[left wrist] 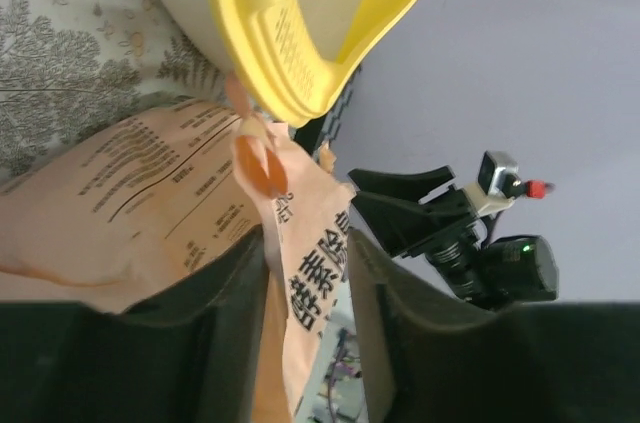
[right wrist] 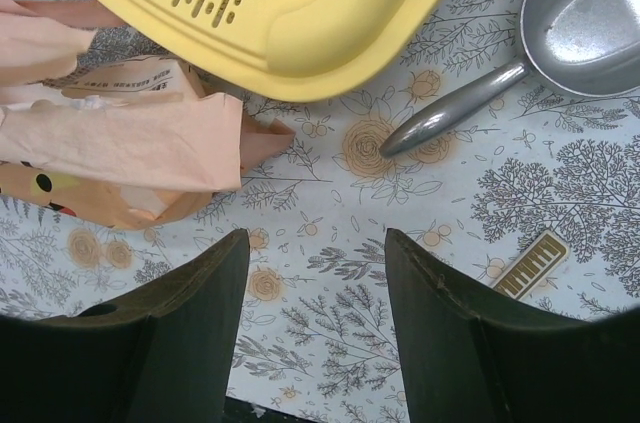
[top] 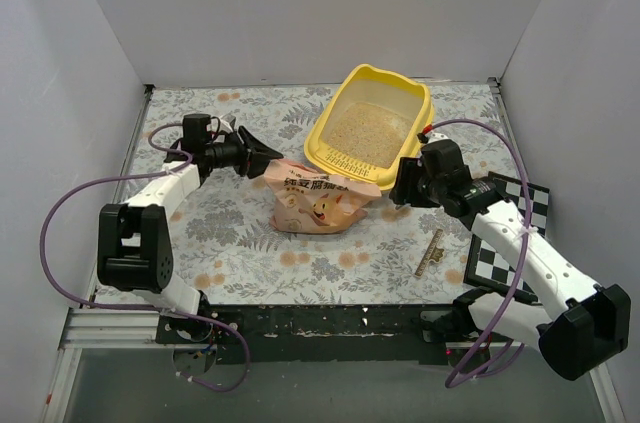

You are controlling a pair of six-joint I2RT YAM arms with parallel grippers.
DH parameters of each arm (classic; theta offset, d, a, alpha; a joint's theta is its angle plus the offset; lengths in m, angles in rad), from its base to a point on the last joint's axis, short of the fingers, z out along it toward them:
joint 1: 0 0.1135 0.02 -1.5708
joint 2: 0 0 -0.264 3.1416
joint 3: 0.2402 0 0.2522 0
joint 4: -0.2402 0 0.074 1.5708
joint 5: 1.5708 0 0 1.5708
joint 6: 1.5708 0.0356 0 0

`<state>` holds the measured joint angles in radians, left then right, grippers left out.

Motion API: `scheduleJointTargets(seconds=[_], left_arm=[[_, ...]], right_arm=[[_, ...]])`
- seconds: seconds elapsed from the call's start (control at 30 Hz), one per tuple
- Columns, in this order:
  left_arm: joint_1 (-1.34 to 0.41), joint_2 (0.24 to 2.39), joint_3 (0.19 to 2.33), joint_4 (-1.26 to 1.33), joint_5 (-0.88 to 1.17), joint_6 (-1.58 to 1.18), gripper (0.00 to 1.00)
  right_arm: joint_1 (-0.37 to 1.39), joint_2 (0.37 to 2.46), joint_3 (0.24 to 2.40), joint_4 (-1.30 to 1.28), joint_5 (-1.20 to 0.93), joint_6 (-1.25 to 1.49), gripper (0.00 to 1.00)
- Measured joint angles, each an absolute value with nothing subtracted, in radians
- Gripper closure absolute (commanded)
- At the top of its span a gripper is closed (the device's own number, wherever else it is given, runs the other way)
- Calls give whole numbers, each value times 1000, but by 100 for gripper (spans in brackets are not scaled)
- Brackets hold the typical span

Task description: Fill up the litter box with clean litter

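The yellow litter box [top: 330, 138] stands at the back right of the table with pale beige clean litter [top: 365, 128] inside. A peach-pink bag [top: 320, 198] with a cartoon cat lies in front of its slotted lip. My left gripper [top: 268, 156] is at the bag's upper left corner. In the left wrist view the bag's [left wrist: 150, 193] printed edge runs between the fingers of that gripper [left wrist: 305, 263], with a gap still showing on the right side, and the litter box [left wrist: 300, 33] is above. My right gripper [right wrist: 315, 253] hangs open over bare table beside the bag [right wrist: 130, 133].
A grey metal scoop [right wrist: 580, 23] lies on the floral cloth right of the litter box [right wrist: 300, 13]. A small comb-like strip [top: 430, 253] and a checkerboard [top: 500, 243] lie near the right arm. White walls close in the table on three sides.
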<state>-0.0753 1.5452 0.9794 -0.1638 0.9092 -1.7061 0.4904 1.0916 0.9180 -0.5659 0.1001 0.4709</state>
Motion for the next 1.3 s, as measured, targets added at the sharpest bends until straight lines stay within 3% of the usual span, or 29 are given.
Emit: scheduleJointTargets(seconds=[0.07, 0.1, 0.3, 0.5, 0.87, 1.3], left_arm=[[-80, 1556, 990, -139, 913, -1708, 88], [-83, 1560, 991, -125, 917, -1711, 100], [-101, 1581, 974, 36, 979, -1729, 100], [-101, 1554, 864, 316, 1026, -1773, 100], [-101, 1470, 561, 1150, 1013, -1962, 100], [-101, 1532, 458, 1306, 969, -1998, 100]], right_arm=[[490, 1085, 918, -566, 99, 469, 37], [490, 1081, 918, -566, 97, 467, 38], [490, 1070, 918, -564, 70, 426, 41], [490, 1082, 949, -537, 33, 326, 35], [490, 1152, 997, -256, -163, 133, 26], [450, 1313, 1002, -26, -543, -157, 22]])
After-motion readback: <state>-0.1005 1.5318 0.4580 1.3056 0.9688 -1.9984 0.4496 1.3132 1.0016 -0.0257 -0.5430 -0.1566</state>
